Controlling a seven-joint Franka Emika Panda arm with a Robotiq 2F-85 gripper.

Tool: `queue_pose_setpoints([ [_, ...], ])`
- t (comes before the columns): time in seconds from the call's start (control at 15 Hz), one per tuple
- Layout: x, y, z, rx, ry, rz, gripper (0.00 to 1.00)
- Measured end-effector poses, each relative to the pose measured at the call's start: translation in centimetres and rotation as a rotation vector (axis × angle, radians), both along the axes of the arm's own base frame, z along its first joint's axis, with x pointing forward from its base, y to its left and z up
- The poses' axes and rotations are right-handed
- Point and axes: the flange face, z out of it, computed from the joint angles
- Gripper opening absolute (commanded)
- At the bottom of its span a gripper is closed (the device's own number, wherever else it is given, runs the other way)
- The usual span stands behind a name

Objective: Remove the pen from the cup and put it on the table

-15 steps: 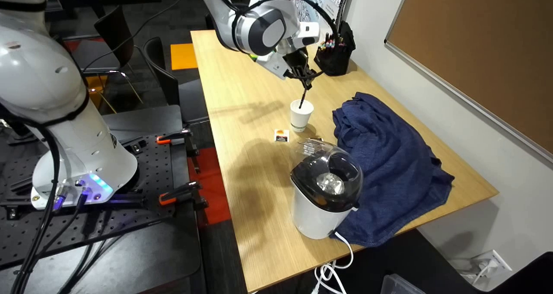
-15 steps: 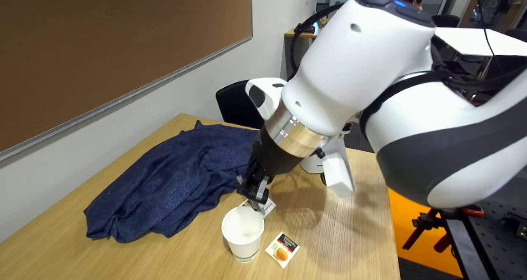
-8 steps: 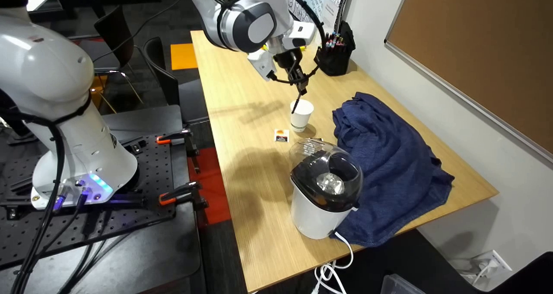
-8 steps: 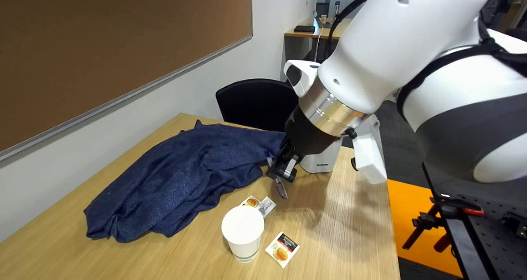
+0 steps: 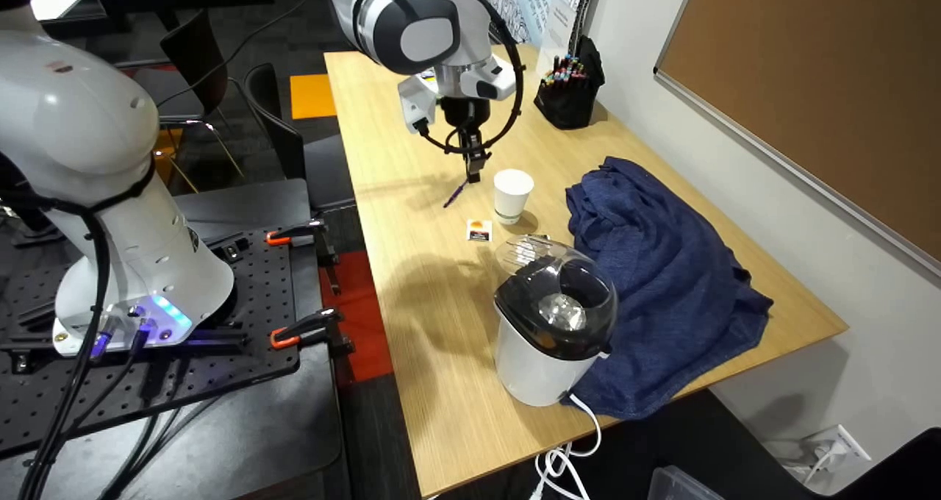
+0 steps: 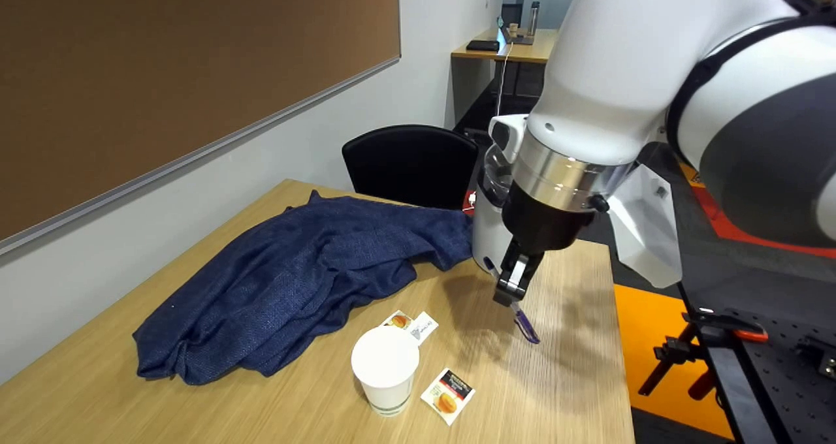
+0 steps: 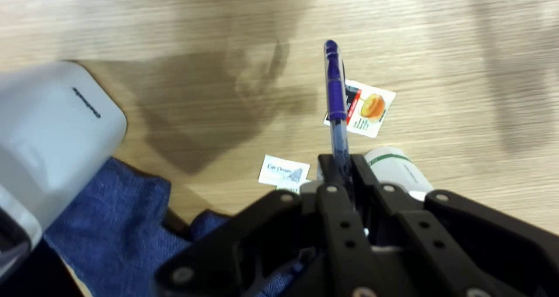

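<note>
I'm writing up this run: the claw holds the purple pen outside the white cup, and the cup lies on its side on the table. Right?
Not quite: the white cup isn't on its side; it stands upright on the table, as both exterior views show. The claw does hold the purple pen outside it.

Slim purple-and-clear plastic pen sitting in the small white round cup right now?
No, in an exterior view the pen is clamped in the black two-fingered hand, outside and apart from the cup.
</note>
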Motion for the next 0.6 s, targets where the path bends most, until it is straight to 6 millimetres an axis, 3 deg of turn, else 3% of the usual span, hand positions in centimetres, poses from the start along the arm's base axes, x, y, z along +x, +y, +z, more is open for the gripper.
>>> queue_pose_setpoints([
  [0.33,-0.8,-0.5,-1.0,0.184,0.14,-0.164,0.03],
  [0.6,0.1,-1.8,-3.9,0.29,0.234,-0.283,0.03],
])
